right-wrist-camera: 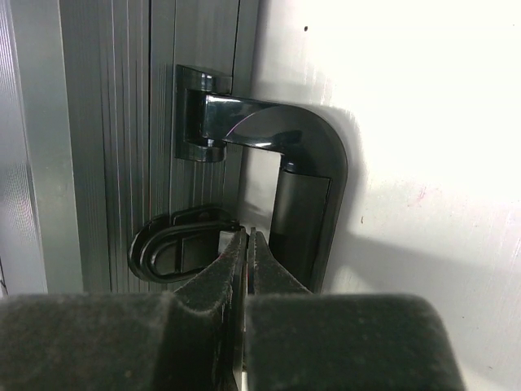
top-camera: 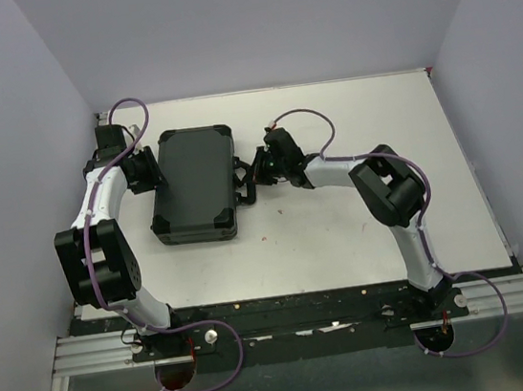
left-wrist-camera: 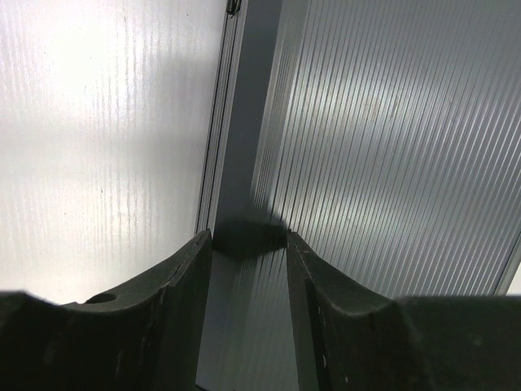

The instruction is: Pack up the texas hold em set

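While my half-spread left gripper (left-wrist-camera: 248, 238), hold unclear, flanks the shut case (top-camera: 197, 180) near the table's (top-camera: 364, 240) far-left corner, I judge latching underway: the pressed-together right gripper (right-wrist-camera: 246, 244) must push its latch (right-wrist-camera: 175, 248) flat.

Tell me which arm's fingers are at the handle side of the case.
The right gripper: its fingers, closed together, sit beside the handle and latch on the case's right edge. The left gripper, fingers apart, is at the opposite edge.
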`<state>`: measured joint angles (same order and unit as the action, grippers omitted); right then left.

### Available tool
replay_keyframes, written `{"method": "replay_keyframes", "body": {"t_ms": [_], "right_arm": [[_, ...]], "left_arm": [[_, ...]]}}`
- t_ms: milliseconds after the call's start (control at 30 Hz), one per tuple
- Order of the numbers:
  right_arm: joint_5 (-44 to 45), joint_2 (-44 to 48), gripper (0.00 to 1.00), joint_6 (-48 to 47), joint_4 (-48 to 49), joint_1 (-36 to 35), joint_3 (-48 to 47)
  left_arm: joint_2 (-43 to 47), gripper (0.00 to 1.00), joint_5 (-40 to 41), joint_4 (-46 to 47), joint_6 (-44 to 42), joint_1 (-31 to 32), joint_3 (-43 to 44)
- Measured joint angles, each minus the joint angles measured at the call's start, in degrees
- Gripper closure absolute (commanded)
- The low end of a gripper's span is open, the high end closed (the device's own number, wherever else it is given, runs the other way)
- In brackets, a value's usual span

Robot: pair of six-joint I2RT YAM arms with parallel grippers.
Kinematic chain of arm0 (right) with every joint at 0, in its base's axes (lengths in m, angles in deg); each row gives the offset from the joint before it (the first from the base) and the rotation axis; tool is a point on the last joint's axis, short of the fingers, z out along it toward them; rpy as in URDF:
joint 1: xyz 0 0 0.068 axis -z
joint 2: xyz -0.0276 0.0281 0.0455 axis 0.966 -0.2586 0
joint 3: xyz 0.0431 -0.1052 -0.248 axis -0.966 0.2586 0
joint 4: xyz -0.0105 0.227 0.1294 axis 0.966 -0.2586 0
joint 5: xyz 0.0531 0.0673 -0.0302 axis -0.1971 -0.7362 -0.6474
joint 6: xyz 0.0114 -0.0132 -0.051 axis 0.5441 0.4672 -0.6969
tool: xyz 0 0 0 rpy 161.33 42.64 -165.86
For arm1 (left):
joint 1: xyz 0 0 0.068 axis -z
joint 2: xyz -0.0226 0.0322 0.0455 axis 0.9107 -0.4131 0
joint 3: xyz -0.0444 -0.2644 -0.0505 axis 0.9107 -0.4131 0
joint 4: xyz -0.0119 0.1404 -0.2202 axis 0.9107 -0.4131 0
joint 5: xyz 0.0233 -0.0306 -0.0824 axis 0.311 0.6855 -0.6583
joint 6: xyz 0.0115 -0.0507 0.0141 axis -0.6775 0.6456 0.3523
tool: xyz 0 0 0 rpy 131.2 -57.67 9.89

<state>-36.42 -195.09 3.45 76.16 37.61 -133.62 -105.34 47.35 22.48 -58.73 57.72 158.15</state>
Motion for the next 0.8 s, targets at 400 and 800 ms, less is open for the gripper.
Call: {"method": "replay_keyframes", "body": {"t_ms": [400, 800], "right_arm": [[4.90, 0.76, 0.93, 1.49, 2.14, -1.53, 1.97], [8.79, 0.96, 0.93, 0.33, 0.55, -2.97, 1.25]], "left_arm": [[-0.55, 0.53, -0.02, -0.48, -0.02, 0.00, 0.66], [-0.55, 0.53, -0.02, -0.46, 0.00, 0.00, 0.68]]}}
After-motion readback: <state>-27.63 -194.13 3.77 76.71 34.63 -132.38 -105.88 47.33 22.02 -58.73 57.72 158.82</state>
